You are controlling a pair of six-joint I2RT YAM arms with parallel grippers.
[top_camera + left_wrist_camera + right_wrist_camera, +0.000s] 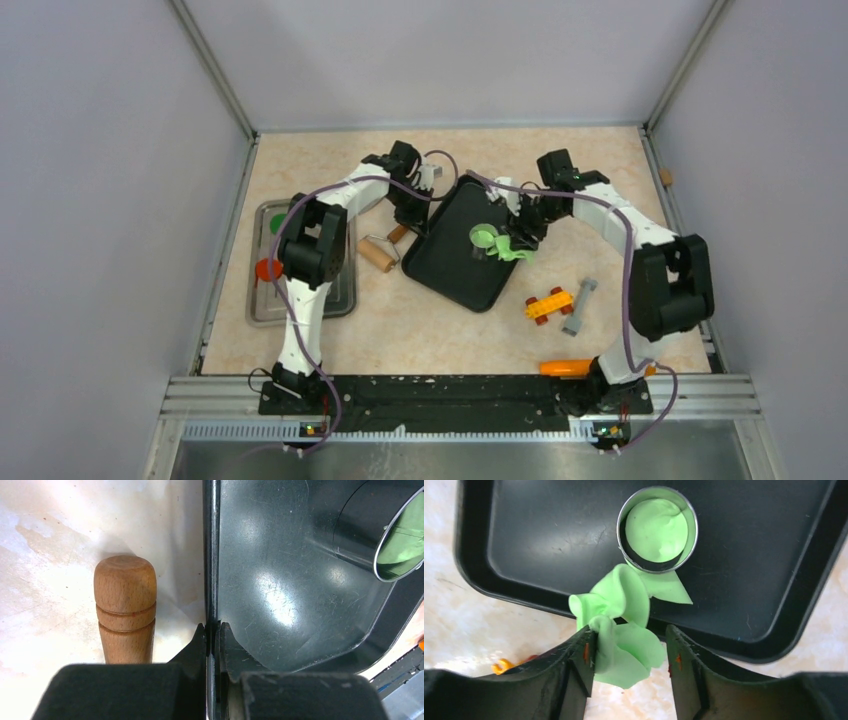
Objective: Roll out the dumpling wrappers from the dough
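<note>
A black tray lies mid-table. On it stands a metal ring cutter with a round lime-green dumpling wrapper inside; the two also show in the top view. A ragged scrap of green dough trails from the cutter over the tray's rim. My right gripper is open around the scrap, which clings to its left finger and stands apart from the right finger. My left gripper is shut on the black tray's rim at its left side.
A wooden rolling pin lies left of the tray, its handle beside my left fingers. A metal tray at the left holds a green disc and a red disc. An orange toy car, a grey piece and an orange object lie at the right.
</note>
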